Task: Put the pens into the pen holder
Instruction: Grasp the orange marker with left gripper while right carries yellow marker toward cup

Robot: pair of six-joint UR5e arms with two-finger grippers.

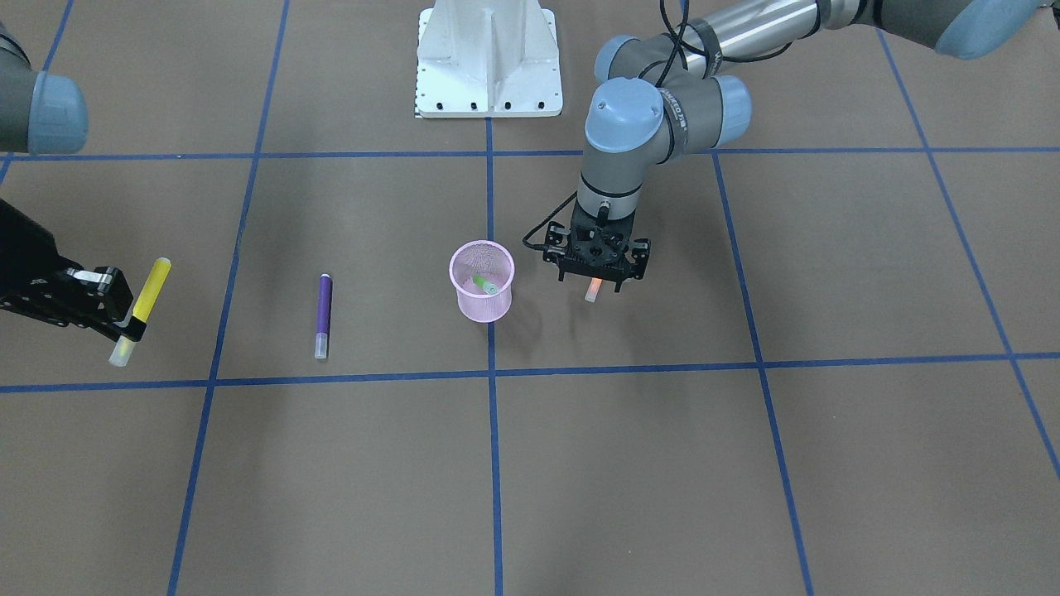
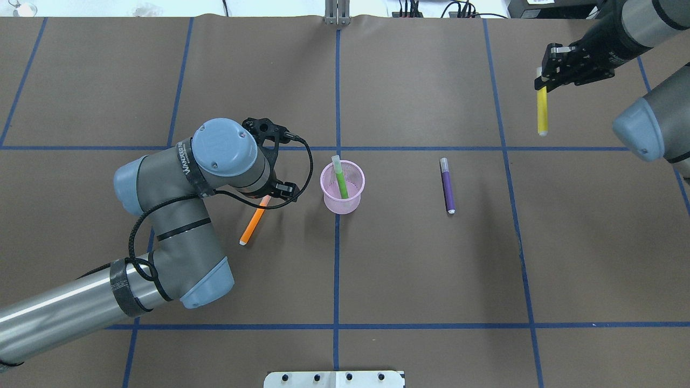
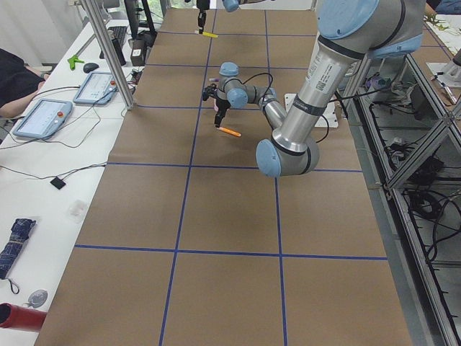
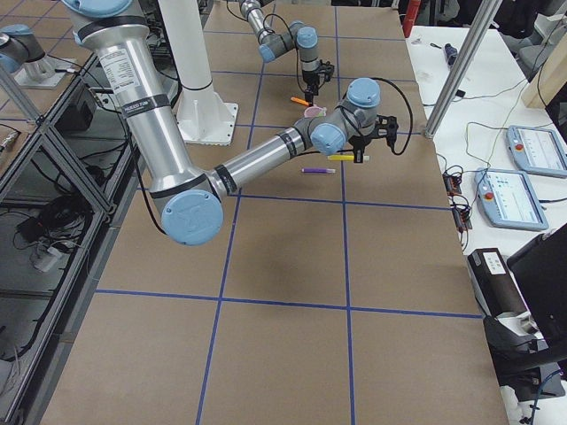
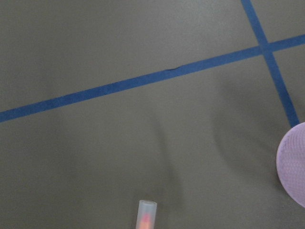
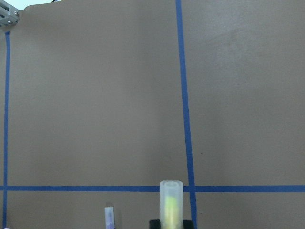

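The pen holder (image 2: 343, 203) stands upright on the table (image 2: 431, 269), on the blue tape line (image 2: 336, 269) that runs away from the robot down the middle and just on the robot's side of a cross line. The green pen (image 2: 340, 182) stands inside it, leaning, with its whitish cap above the rim on the far side. The purple pen (image 2: 447, 186) lies flat on the table, well apart from the holder on the robot's right, roughly parallel to the centre line, untouched by either arm. The right gripper (image 2: 542, 86) is further out to the right and pinches the yellow pen (image 2: 542, 113) near its capped end. The coloured barrel extends free of the fingers towards the robot, and the right wrist view shows the cap projecting forward with the table well below it. The left gripper (image 1: 593, 280) points down beside the holder on the robot's left, near it but not touching. The orange pen (image 2: 252, 221) runs diagonally from under this gripper towards the robot. Only its cap shows beneath the gripper in the front-facing view and at the bottom edge of the left wrist view. The fingers are spread and not pressed on the pen.
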